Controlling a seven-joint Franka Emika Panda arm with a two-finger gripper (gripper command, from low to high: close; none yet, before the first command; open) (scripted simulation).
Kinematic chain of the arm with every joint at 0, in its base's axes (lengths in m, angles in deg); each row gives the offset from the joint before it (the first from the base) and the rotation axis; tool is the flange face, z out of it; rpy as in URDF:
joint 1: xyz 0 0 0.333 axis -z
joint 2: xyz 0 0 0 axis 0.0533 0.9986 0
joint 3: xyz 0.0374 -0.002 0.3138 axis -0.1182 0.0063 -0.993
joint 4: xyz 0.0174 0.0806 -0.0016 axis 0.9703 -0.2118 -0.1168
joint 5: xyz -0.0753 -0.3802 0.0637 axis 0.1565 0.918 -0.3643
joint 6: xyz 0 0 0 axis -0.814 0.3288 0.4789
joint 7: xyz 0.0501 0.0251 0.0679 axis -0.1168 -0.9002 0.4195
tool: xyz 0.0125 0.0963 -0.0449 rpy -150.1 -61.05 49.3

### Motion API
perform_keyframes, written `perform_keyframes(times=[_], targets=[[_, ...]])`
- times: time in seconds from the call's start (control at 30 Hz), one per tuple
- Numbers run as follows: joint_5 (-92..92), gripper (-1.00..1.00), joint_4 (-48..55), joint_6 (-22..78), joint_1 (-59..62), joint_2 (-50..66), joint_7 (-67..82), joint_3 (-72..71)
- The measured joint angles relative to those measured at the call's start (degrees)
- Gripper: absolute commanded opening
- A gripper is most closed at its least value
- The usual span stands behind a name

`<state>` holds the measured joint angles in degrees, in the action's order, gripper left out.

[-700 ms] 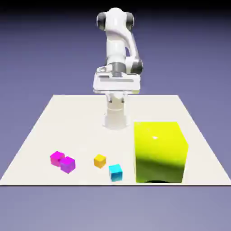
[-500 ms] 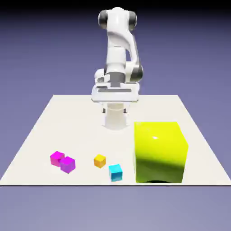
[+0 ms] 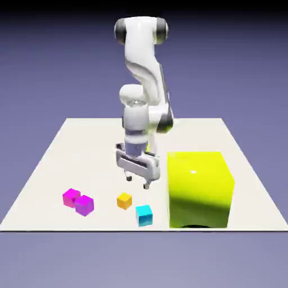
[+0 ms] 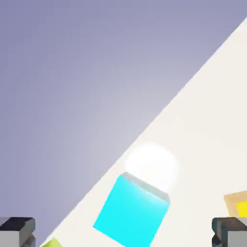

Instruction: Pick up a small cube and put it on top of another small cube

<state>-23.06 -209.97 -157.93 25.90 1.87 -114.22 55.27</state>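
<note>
Gripper hangs above the table, jaws spread wide, nothing between them. Cyan cube sits near the table's front edge, just beside the big yellow-green block. Pink cube sits well apart toward the exterior view's left, touching a purple cube; orange cube lies between.

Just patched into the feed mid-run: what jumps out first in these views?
The big yellow-green block dominates the table's near edge on the exterior view's right. The white arm's gripper hangs with jaws open above the small cyan cube, which sits just left of that block and sits at the bottom centre of the hand view. Further left lie an orange cube and a magenta cube touching a violet cube.
</note>
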Motion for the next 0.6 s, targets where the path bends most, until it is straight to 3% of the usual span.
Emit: perform_keyframes(times=[0.27,0.4,0.43,0.6], targets=[[0.2,0.00,6.2,6.1,9.0,12.5,-16.8,-7.7],[4.8,0.00,7.3,-1.1,3.6,20.8,-19.7,-2.2],[5.6,-1.00,7.5,-2.5,2.6,22.4,-20.3,-1.1],[2.2,-1.00,6.7,2.9,6.6,16.2,-18.1,-5.3]])
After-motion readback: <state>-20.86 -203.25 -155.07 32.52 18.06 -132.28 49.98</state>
